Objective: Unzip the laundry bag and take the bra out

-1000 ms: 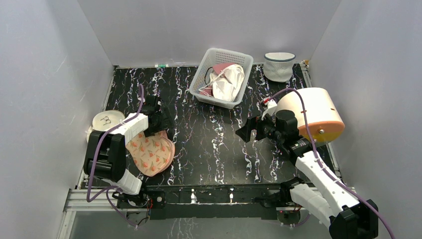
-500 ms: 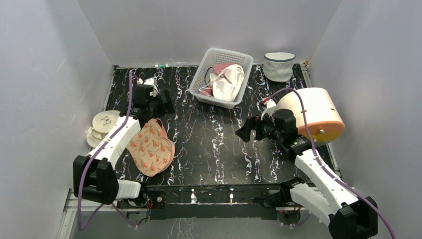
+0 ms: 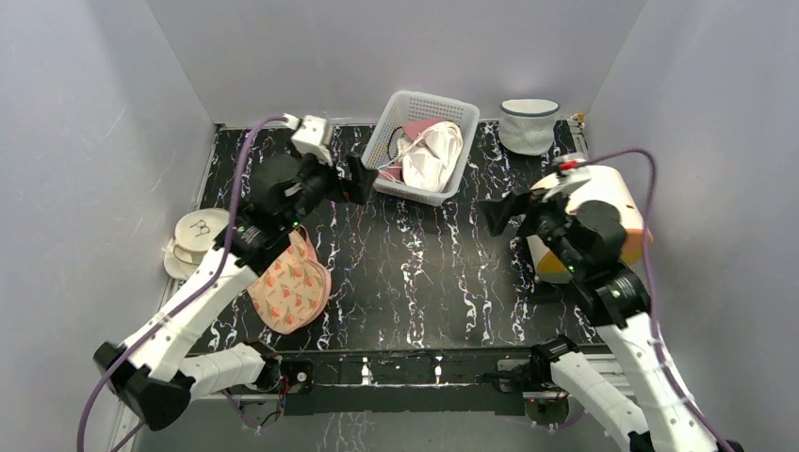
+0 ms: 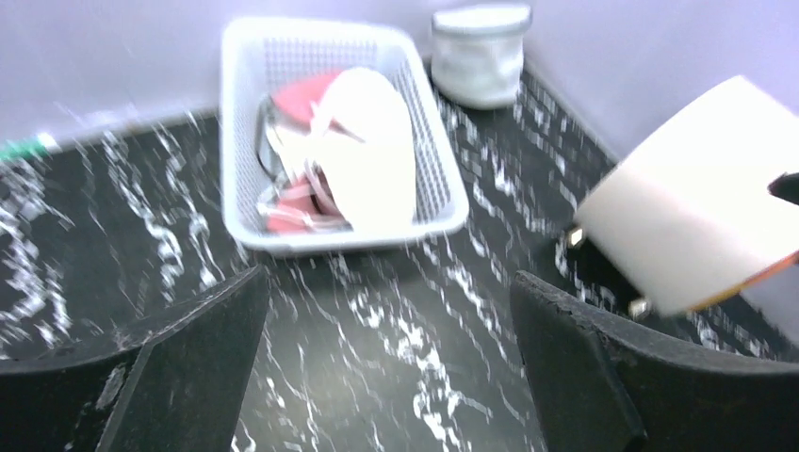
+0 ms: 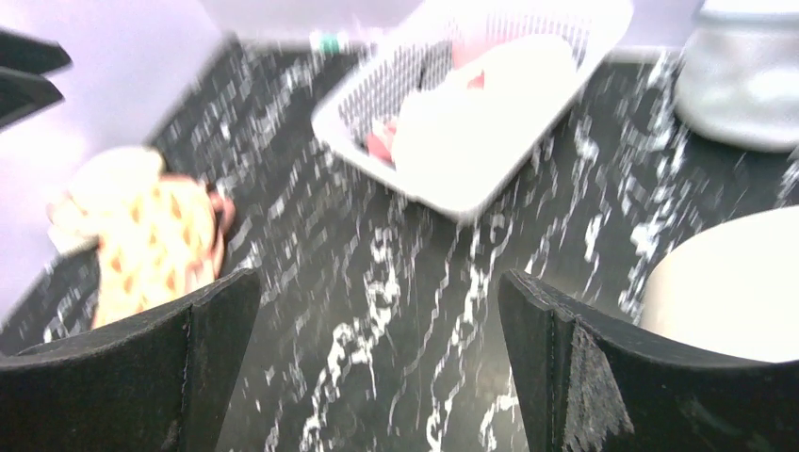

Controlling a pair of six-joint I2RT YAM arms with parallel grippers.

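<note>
Hanging above the desk (image 3: 424,273), the left pincer (image 4: 388,292) is spread wide and empty, close to the left side of the white basket (image 3: 407,192) at the far edge. The right pincer (image 5: 377,287) is likewise spread and empty, just beside the cream round case (image 3: 594,212) at the right edge. The laundry bag (image 3: 287,282) lies flat toward the near left corner, apart from both pincers. The bra (image 3: 429,155) rests in the basket over a pink garment (image 3: 415,127).
</note>
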